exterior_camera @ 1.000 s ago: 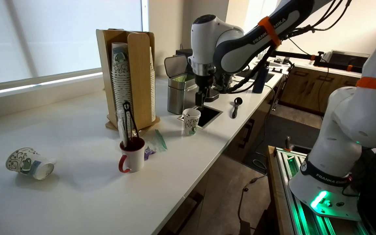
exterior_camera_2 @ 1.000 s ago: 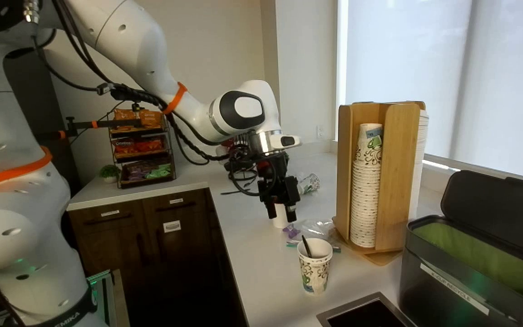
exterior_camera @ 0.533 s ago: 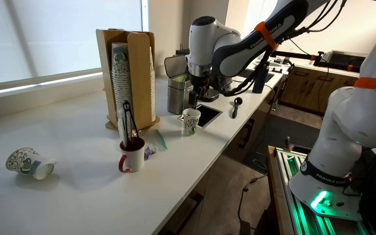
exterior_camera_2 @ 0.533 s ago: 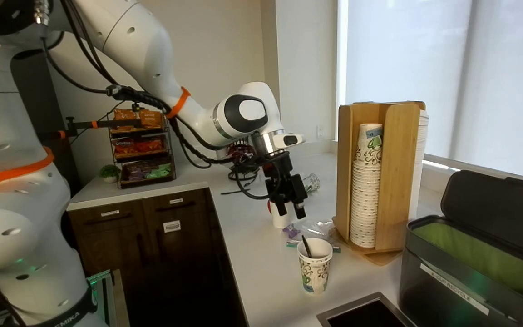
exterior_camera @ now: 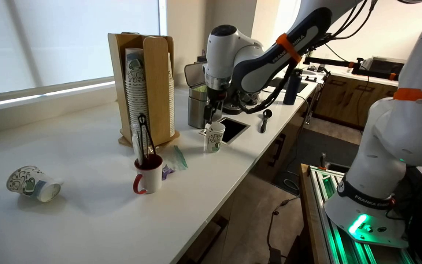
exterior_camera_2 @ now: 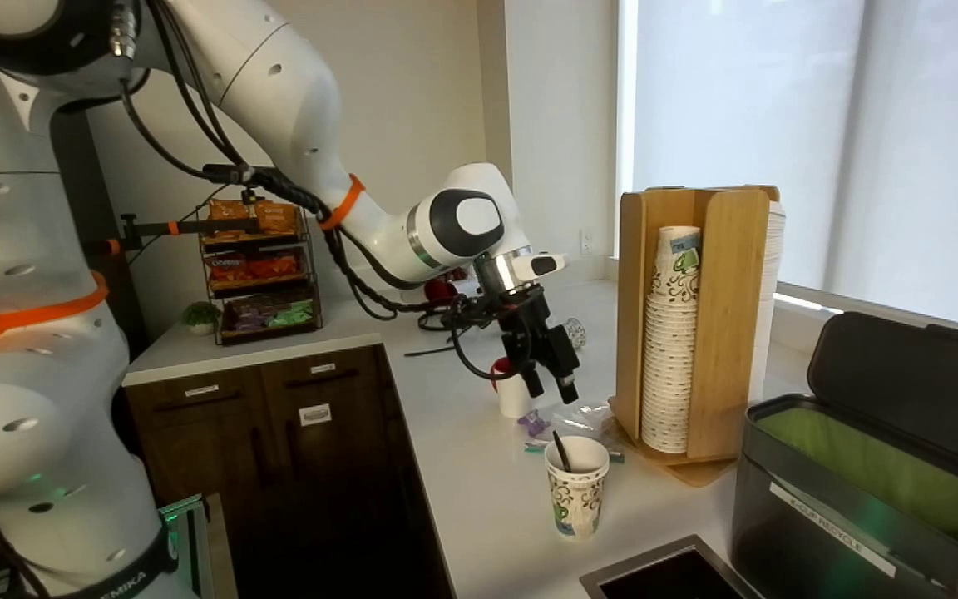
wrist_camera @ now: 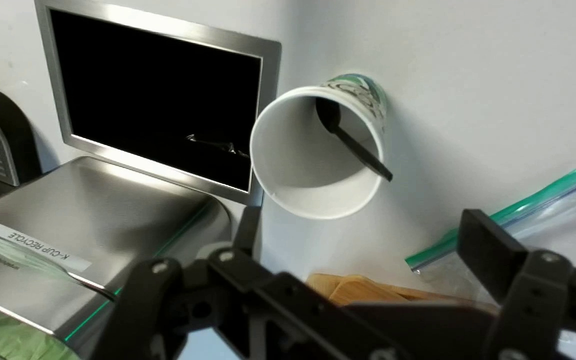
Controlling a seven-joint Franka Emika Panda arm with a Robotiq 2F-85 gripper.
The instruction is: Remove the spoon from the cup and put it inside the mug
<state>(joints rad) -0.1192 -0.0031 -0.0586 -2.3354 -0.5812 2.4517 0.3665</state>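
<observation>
A black two-fingered gripper (wrist_camera: 366, 237), spread wide, empty, should pinch the slim black spoon (wrist_camera: 356, 147) by its handle-end, right of the patterned white paper cup (wrist_camera: 285, 155) in wrist view.

In an exterior view, one patterned white paper cup (exterior_camera: 214, 141) is standing and one toppled patterned white paper cup (exterior_camera: 32, 183) is lying near left, making two loose, any nesting being unclear! One white-and-dark-red handled mug (exterior_camera: 154, 179) is joining the tally, one tan wooden cup rack (exterior_camera: 156, 84), one lidded grey metal bin (exterior_camera: 197, 112). In the wrist view, one slim black spoon (wrist_camera: 362, 153) is showing, and one black gripper (wrist_camera: 360, 230) is showing two fingers (wrist_camera: 490, 250).
</observation>
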